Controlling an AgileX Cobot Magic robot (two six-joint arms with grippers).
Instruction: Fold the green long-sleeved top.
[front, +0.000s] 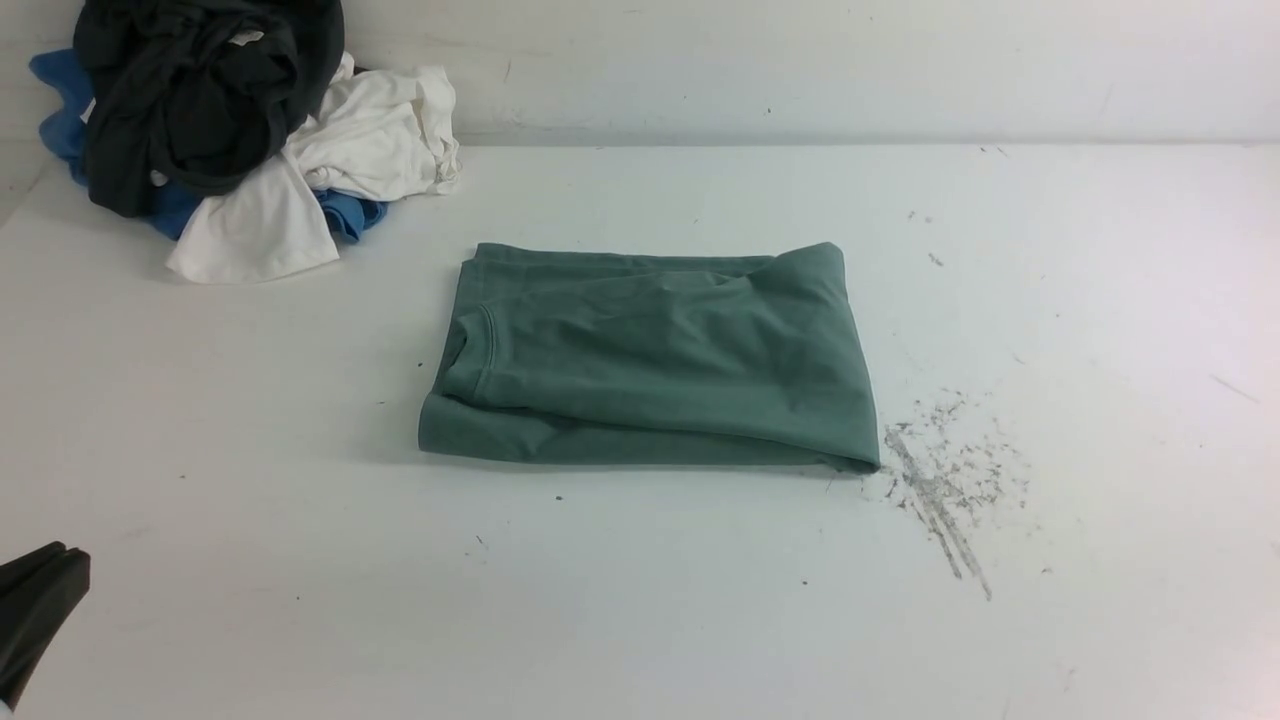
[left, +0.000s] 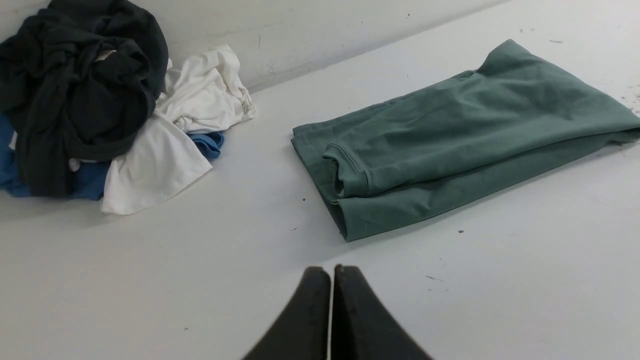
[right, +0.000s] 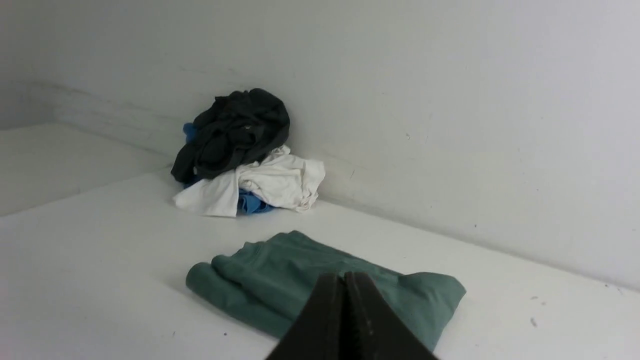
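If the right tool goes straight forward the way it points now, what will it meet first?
That can't be told: depth is unclear, so neither the height of the shut right tool relative to the folded green top nor what it would first touch can be made out.

One green long-sleeved top (front: 660, 360) lies folded on the single white worktop (front: 640, 600). The heap in the far left corner holds three kinds of cloth by colour: one black garment (front: 200, 90), one white garment (front: 340, 150) as far as the folds let it be counted, and blue fabric (front: 60, 110) showing in separate patches whose number of pieces cannot be told. Two end effectors appear, one left end effector (left: 331, 280) and one right end effector (right: 345, 285).
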